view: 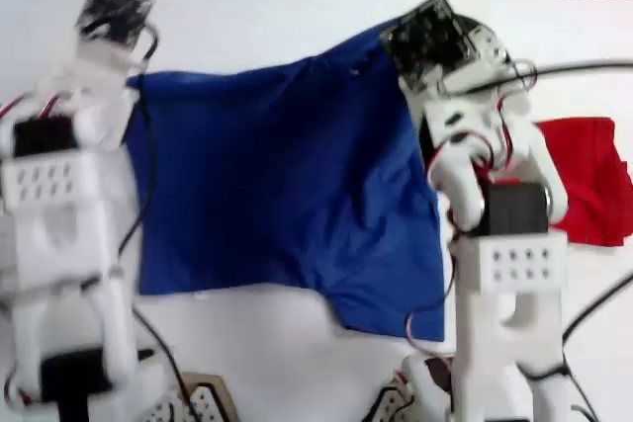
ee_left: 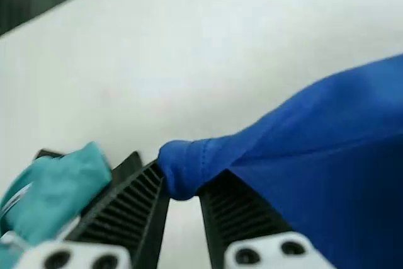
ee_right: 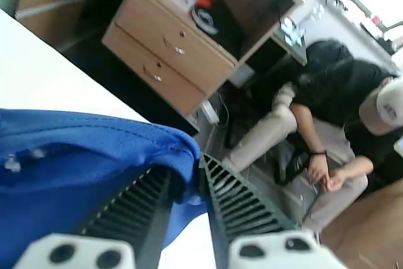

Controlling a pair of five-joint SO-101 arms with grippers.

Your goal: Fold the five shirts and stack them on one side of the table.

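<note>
Blue shirt (view: 287, 185) spread over the middle of the white table (view: 297, 7), wrinkled, with an uneven near hem. Its right side is partly covered by the right arm. Both far corners are pinched.

Left gripper (view: 117, 15) is near the table's far-left corner. In the left wrist view the left gripper (ee_left: 182, 177) has its jaws narrow, clamped on a bunched fold of the blue shirt (ee_left: 327, 149), bare table (ee_left: 189, 48) beyond. Right gripper (view: 430, 32) is closer to the far edge. In the right wrist view the right gripper (ee_right: 189, 171) is also closed tight on a rolled edge of the blue shirt (ee_right: 75, 149), where the table (ee_right: 38, 67) ends.

Red shirt (view: 593, 175) lies folded by the right edge, half hidden behind the right arm. Teal cloth (ee_left: 56, 187) lies just beside the left gripper's finger, cut off by the frame, garment type unclear.

Wooden drawer cabinet (ee_right: 170, 55) stands past the far edge.
</note>
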